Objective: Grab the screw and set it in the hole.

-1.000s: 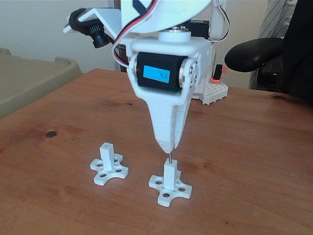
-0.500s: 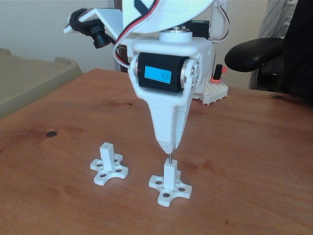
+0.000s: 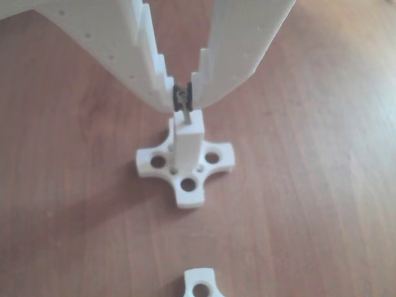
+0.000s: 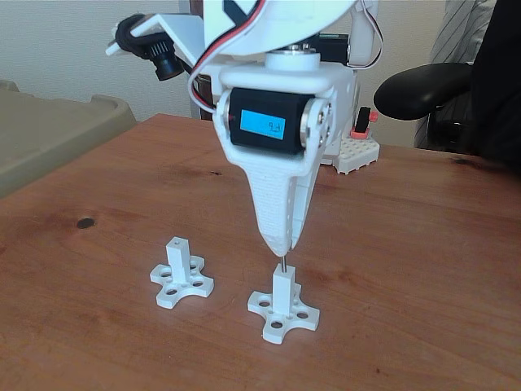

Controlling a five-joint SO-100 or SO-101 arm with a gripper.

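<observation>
White two-finger gripper (image 4: 282,247) clamps head of thin dark grey metal screw (image 3: 184,111), shank upright, tip entering hole (image 4: 282,274) atop white square post (image 4: 282,293) near wooden table (image 4: 423,269) front edge. Step: insertion. Next, judged: lower straight, then release.

This looks like a home office or hobby room used for tinkering with a small robot. A reddish-brown wooden table (image 4: 423,244) with visible grain and knots fills the lower part of the fixed view. At the upper right stands a black office chair (image 4: 423,90) with a padded armrest, and a striped cloth (image 4: 464,32) hangs beside it. A plain pale wall (image 4: 73,49) runs across the upper left, with a beige plastic bin lid (image 4: 57,134) at the left edge. Near the table's far edge, right of centre, sits the robot arm's white perforated base, with a small orange-red and black clamp at it.
</observation>
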